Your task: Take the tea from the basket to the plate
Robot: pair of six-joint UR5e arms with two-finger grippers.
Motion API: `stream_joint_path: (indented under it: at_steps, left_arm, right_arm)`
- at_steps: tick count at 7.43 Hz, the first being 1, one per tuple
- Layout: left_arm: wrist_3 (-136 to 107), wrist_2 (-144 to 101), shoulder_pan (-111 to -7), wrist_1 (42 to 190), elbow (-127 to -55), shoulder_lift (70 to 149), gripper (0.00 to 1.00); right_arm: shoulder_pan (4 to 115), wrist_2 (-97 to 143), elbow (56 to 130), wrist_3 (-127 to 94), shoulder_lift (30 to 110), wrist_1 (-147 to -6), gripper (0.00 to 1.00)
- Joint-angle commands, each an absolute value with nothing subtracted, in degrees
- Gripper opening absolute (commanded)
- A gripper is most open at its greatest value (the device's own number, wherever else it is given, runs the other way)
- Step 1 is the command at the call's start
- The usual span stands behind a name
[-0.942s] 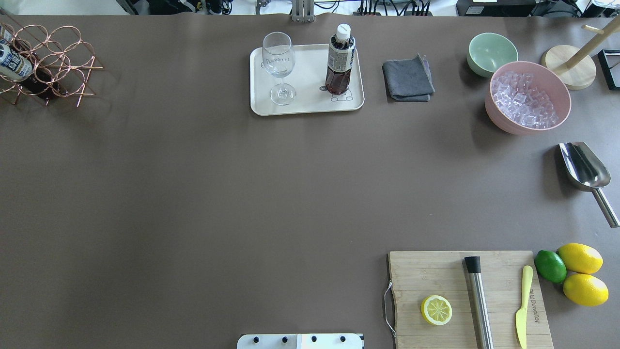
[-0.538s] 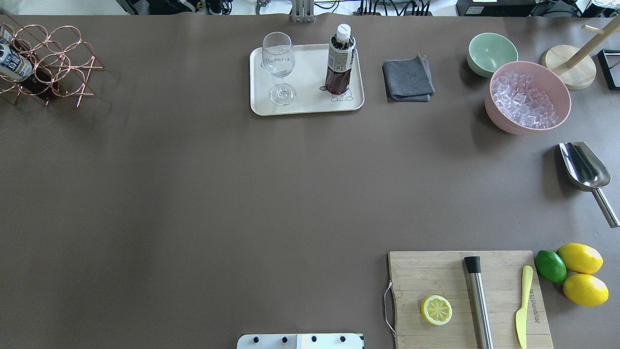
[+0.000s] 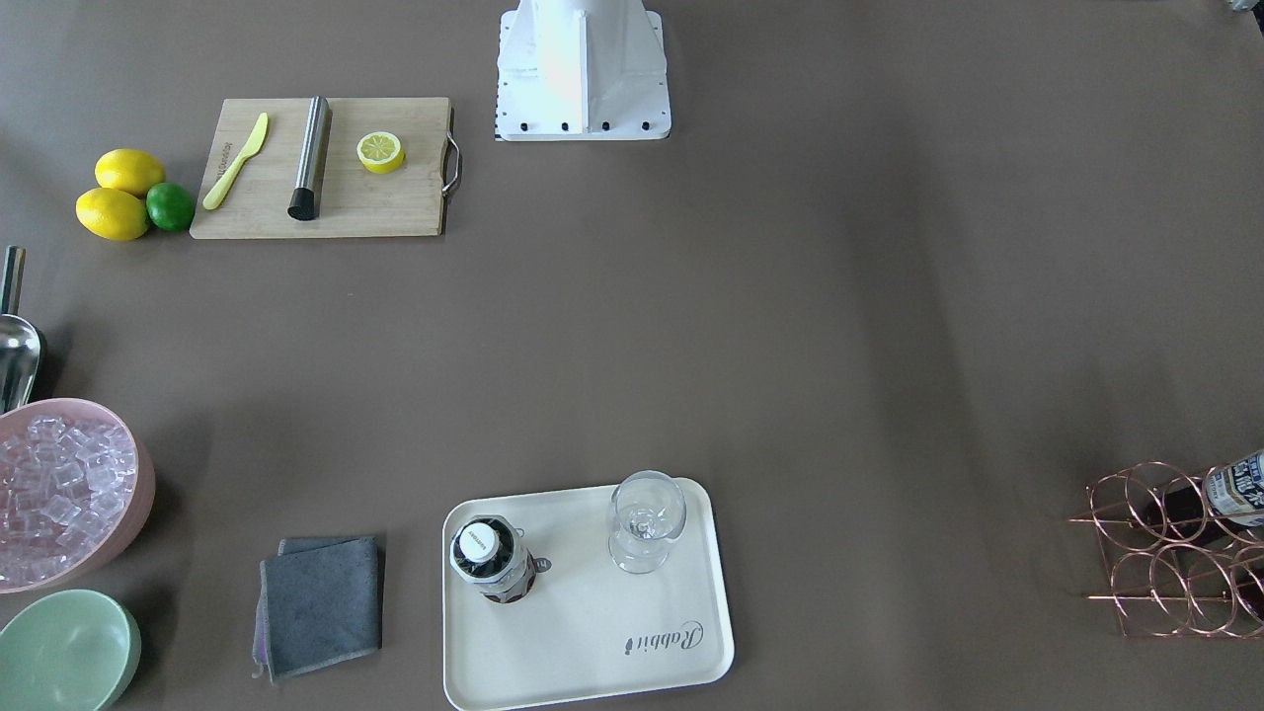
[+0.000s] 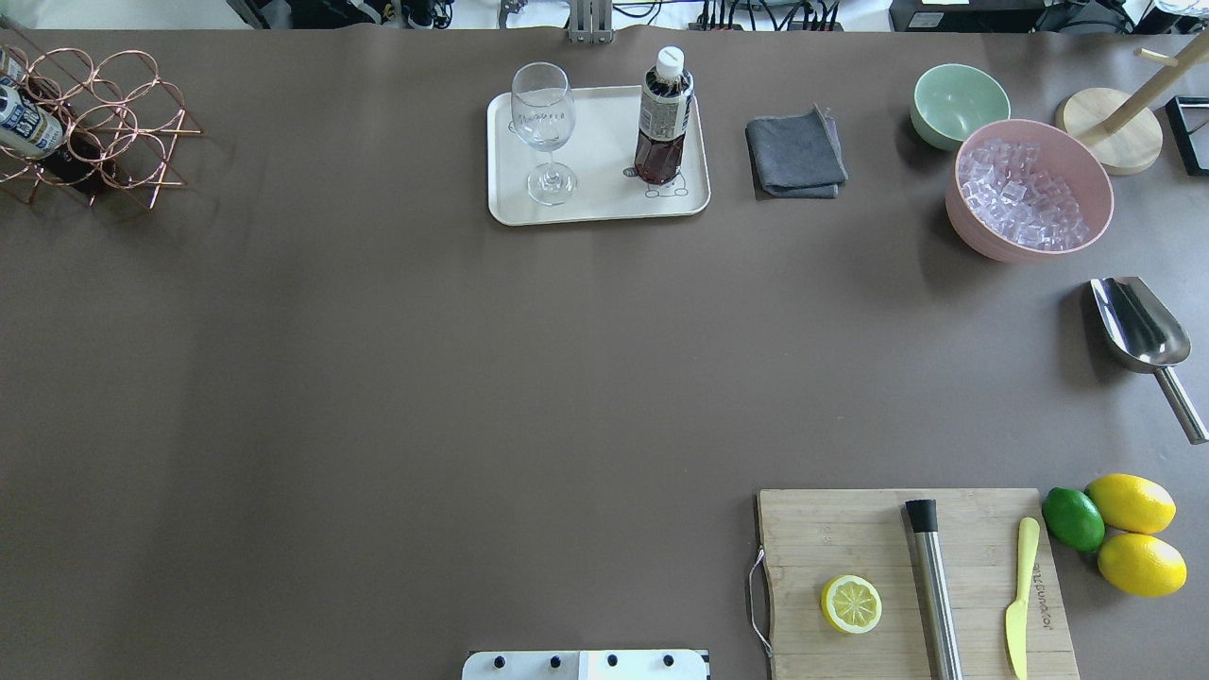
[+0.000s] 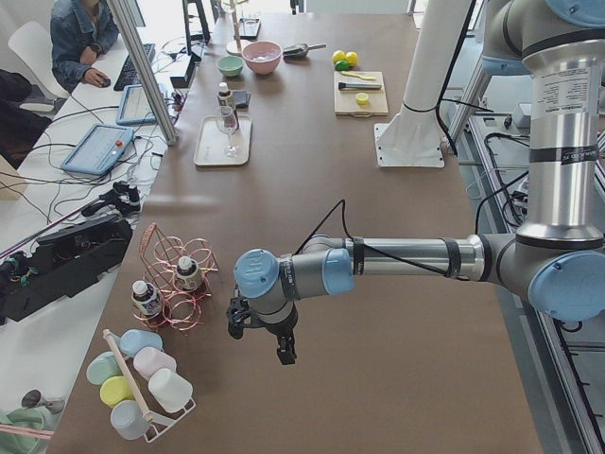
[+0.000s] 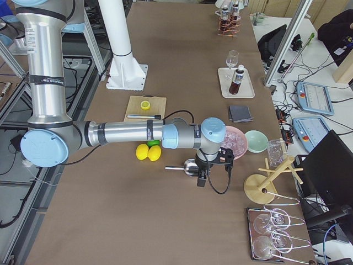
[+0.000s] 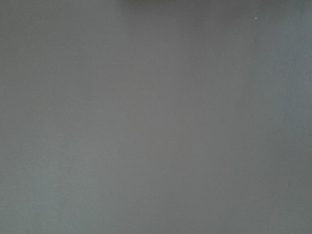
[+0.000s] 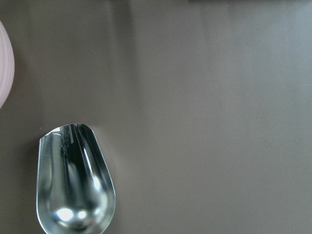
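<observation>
Comparing against the overhead pictures from under a second back, no shift is noted. The tea (image 4: 664,118) is seen upright on the plate (image 4: 604,206) as before, with the wine glass (image 4: 543,123) beside it.

- Tea: clear plastic bottle, dark red-brown fill, white screw cap, printed label. It is stood at the plate's corner by the bear drawing.
- Plate: cream, rectangular, rounded corners, smooth and matt.
- Basket (image 4: 123,104): copper wire rings, set at the tabletop's (image 4: 378,378) far left corner. Two like bottles (image 5: 145,298) are lodged in it.
- Grey folded cloth (image 4: 795,154) is laid just beside the plate. A pink bowl (image 4: 1030,189) is heaped with ice cubes.

Left arm: the forearm is held level over the tabletop and the wrist is turned down. The left gripper (image 5: 282,356) is pointed at bare brown surface near the basket, apart from it. Only plain tabletop is recorded by its wrist camera.

Right arm: it is likewise stretched level with the wrist down. The right gripper (image 6: 201,182) is hung over the polished steel scoop (image 8: 75,180), next to the pink bowl.

Whether either set of fingers is apart or together cannot be told; both are caught only in the side views.
</observation>
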State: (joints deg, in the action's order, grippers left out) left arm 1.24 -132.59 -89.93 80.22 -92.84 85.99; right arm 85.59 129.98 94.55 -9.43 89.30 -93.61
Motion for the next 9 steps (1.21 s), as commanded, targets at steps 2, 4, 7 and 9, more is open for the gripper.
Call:
stream_joint_path:
  at_steps: [2,4,7,9]
  left_arm:
    - [1.23,-132.37,-89.91,82.71,-91.93,86.04,0.98]
    - [1.23,-132.19,-90.0,82.71,-92.02,86.13,0.98]
    - [1.32,-132.28,-90.18,82.35,-93.69,85.52,0.98]
    - [1.32,-132.28,-90.26,82.35,-93.78,85.52,0.98]
  right_arm:
    - [85.43,131.82,95.97,-9.4,89.03,-93.6,1.0]
    - [85.43,131.84,96.67,-9.84,89.56,-93.69,1.0]
    - [85.43,134.11,95.81,-9.85,89.74,-93.69,1.0]
    - [85.43,133.86,91.7,-6.18,89.13,-93.52,1.0]
